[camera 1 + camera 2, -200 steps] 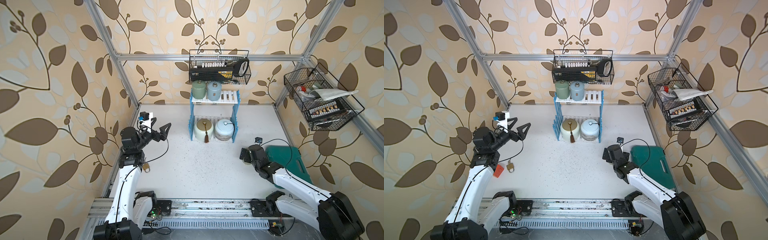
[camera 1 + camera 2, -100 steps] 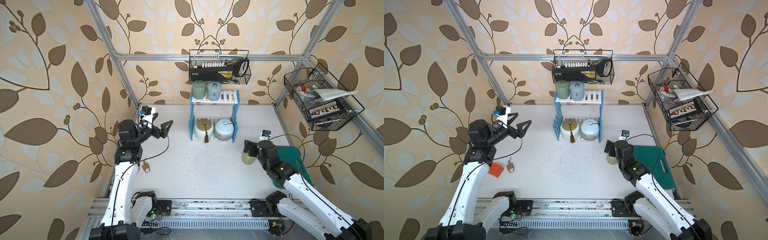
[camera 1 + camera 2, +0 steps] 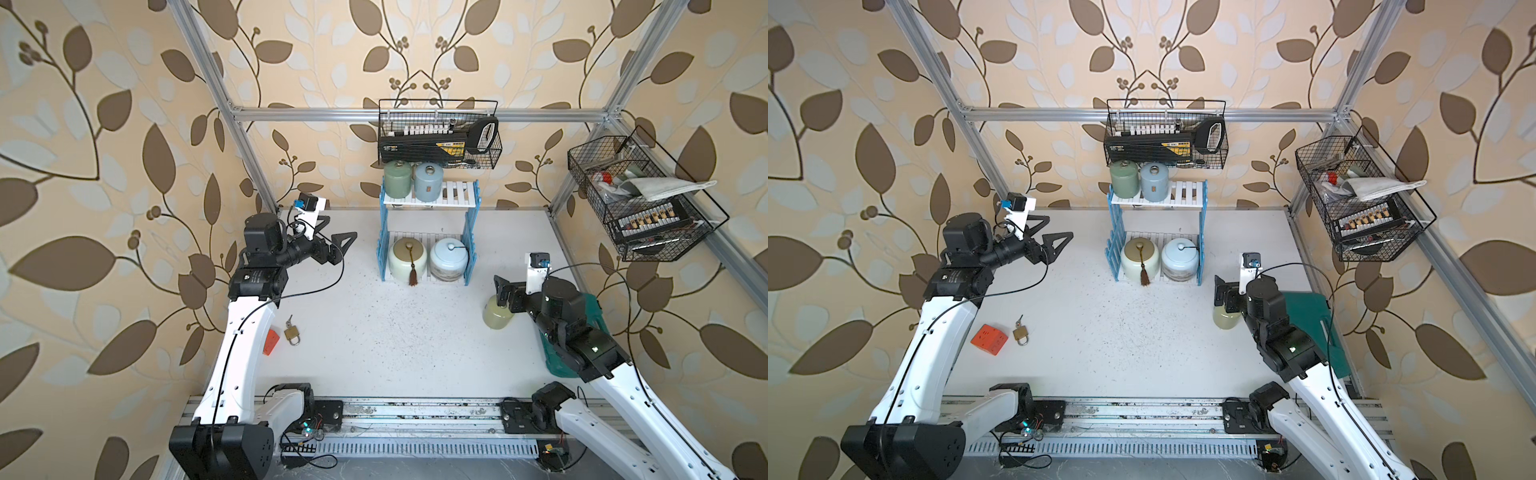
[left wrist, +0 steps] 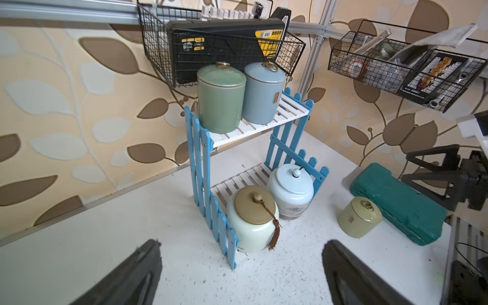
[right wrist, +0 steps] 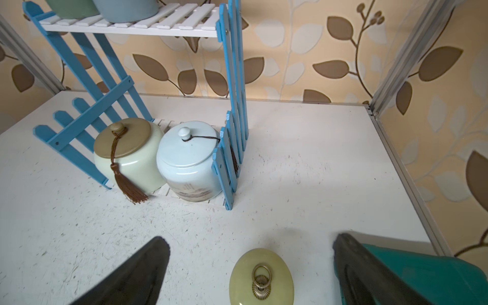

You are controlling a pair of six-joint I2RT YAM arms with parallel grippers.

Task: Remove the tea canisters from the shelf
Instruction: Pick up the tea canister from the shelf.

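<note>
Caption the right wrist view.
Open right pincer by yellow-green canister on table; cream canister and white-blue canister sit on shelf's lower tier.

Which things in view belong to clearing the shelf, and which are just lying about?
Job: shelf; on it dark green canister, light blue canister, cream tasselled jar, white-blue jar; yellow-green canister, already off.
Lying about: padlock, orange block, teal case, back wire basket, side wire basket.

White arm links (image 3: 245,332), black joints (image 3: 559,301)

No legible text: yellow labels (image 4: 269,39) on black case (image 4: 224,52) too small (likewise brown tag (image 4: 276,96) on light blue canister (image 4: 260,87)).
</note>
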